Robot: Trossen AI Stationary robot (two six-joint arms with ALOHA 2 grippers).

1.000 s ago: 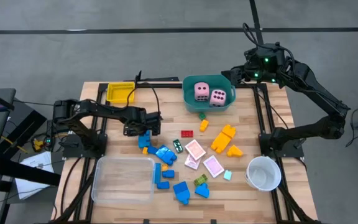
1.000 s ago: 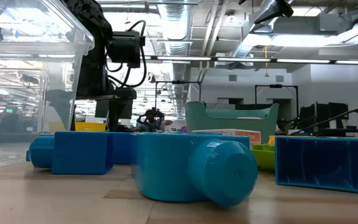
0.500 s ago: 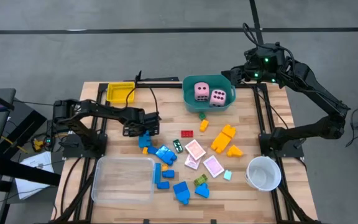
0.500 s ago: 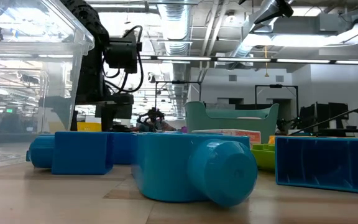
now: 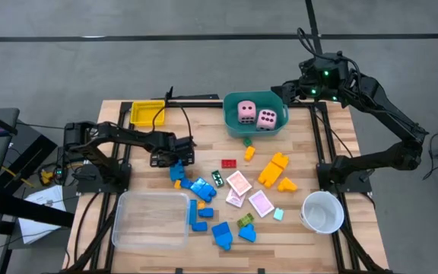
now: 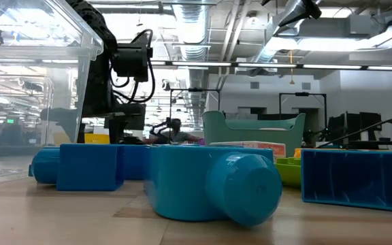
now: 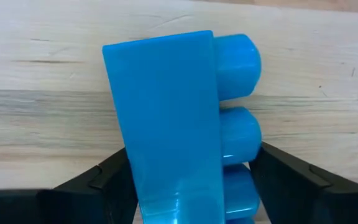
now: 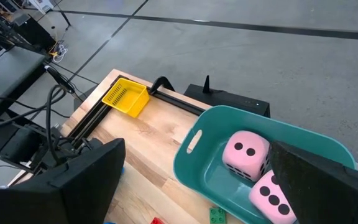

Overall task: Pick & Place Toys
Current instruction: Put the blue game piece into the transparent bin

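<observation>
One blue block (image 7: pixel 166 118) — left claw (image 7: pixel 185 186) astride

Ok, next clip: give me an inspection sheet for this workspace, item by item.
Surface: wooden table, bare patches between toys.
Job's things: two pink dice in the teal tub; blocks and cards scattered mid-table.
Clutter: clear tray, yellow tray, white cup.
Grippers: left gripper low at the table, fingers either side of a blue block; right gripper open above the tub.
Cables: black leads along the left arm.
Surroundings: grey floor, equipment left of the table.
</observation>
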